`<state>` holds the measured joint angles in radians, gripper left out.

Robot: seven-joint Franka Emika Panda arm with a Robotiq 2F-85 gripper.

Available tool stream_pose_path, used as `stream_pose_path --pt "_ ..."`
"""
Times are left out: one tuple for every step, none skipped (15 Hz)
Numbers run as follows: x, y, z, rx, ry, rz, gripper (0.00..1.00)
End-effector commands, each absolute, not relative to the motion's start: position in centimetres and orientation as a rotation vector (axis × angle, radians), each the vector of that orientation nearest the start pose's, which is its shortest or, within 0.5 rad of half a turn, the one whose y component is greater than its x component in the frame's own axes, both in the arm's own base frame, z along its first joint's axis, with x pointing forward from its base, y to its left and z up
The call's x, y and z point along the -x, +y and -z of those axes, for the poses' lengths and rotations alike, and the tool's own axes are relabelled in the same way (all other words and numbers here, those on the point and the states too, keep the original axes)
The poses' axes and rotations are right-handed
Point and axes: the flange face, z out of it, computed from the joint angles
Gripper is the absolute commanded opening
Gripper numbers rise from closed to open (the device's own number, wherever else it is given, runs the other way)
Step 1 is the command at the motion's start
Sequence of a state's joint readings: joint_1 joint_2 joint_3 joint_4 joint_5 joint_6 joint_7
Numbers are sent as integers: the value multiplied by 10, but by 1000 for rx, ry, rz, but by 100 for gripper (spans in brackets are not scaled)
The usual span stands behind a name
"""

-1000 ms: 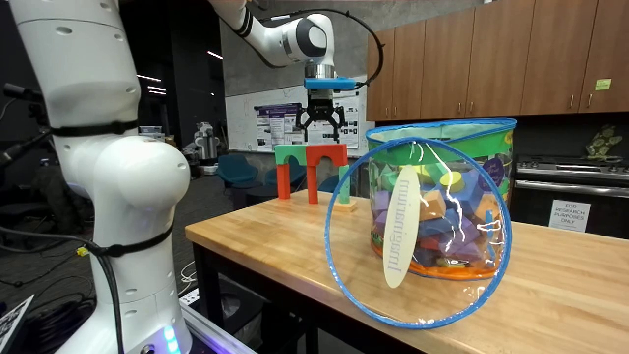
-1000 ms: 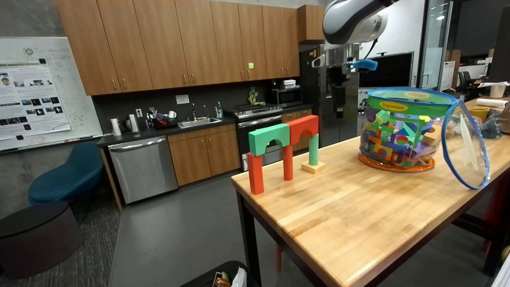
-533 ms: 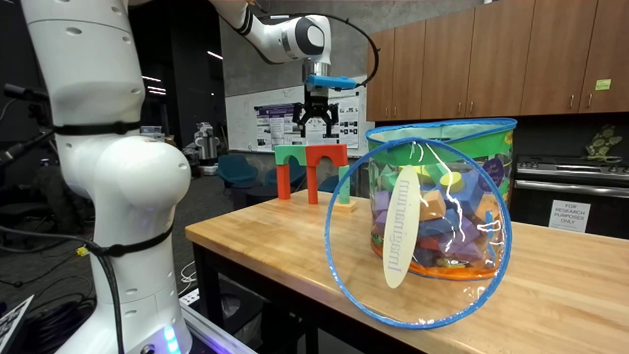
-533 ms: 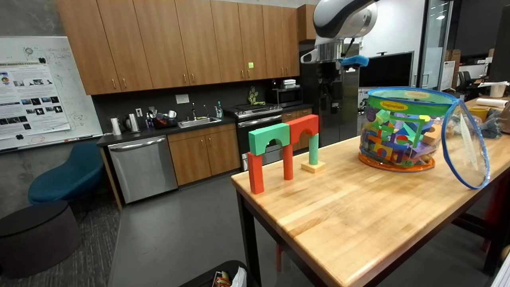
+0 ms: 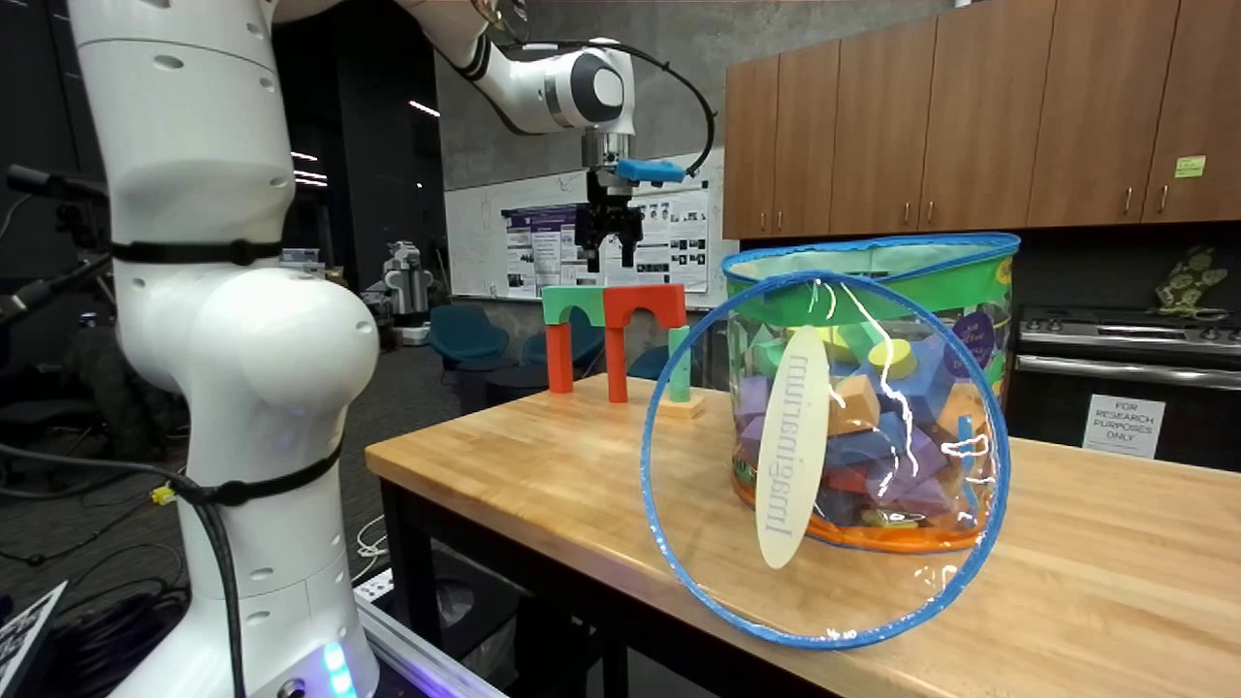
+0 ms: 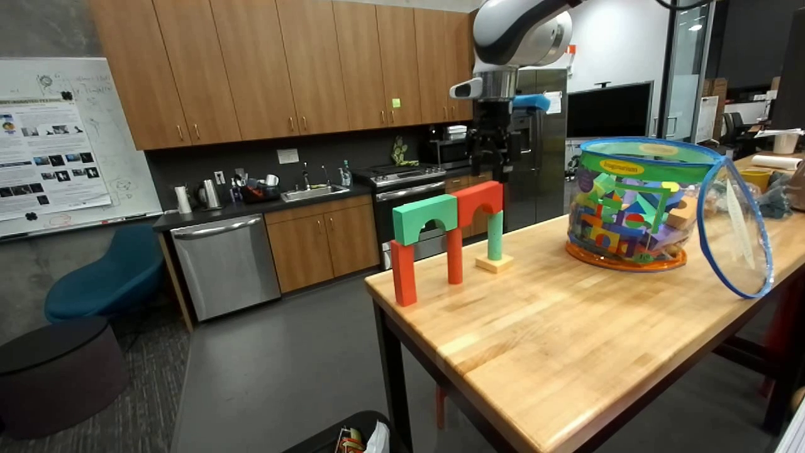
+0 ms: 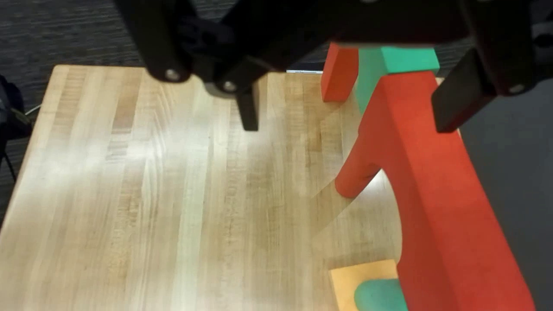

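Note:
My gripper [image 7: 348, 129] stands open above the block structure, nothing between its fingers. In the wrist view the right fingertip overlaps the red arch [image 7: 436, 185], while the left one hangs over bare tabletop. Both exterior views place the gripper [image 5: 611, 267] just above the arches; contact with the red arch [image 6: 479, 200] cannot be made out. Beside that arch sits a green arch [image 6: 424, 217], end to end. Below them stand a red rectangular pillar [image 6: 404, 274], a red middle pillar [image 6: 454, 258] and a green cylinder [image 6: 495, 236] on a tan square block [image 6: 494, 263].
A clear tub [image 6: 635, 214] with a green band holds several coloured blocks, to the right of the structure in both exterior views. Its blue-rimmed transparent lid [image 5: 793, 446] hangs open at the side. The structure is near the wooden table's [image 6: 534, 340] edge.
The gripper has moved left in both exterior views, coming over the red arch at about the same height, and has turned about its vertical axis. The blocks and tub have not moved.

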<state>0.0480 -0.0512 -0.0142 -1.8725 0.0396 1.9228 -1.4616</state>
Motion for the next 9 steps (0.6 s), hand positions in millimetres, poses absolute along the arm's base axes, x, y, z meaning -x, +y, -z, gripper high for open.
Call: stream_pose_path --pt "-572 39 -543 2228 -2307 214 100" --pt "-575 42 -540 2211 -2335 217 100" --pt "-580 44 -536 2200 -2359 216 100" --pt "-584 46 -533 2188 -2376 218 100" --pt "-588 47 -530 2184 -2392 224 100" --pt "-592 47 -527 2181 -2410 222 100" --pt "-596 46 -523 2188 -2426 215 100" --pt "-600 44 -520 2189 -2440 209 100" --pt "-604 42 -518 2194 -2457 200 100"
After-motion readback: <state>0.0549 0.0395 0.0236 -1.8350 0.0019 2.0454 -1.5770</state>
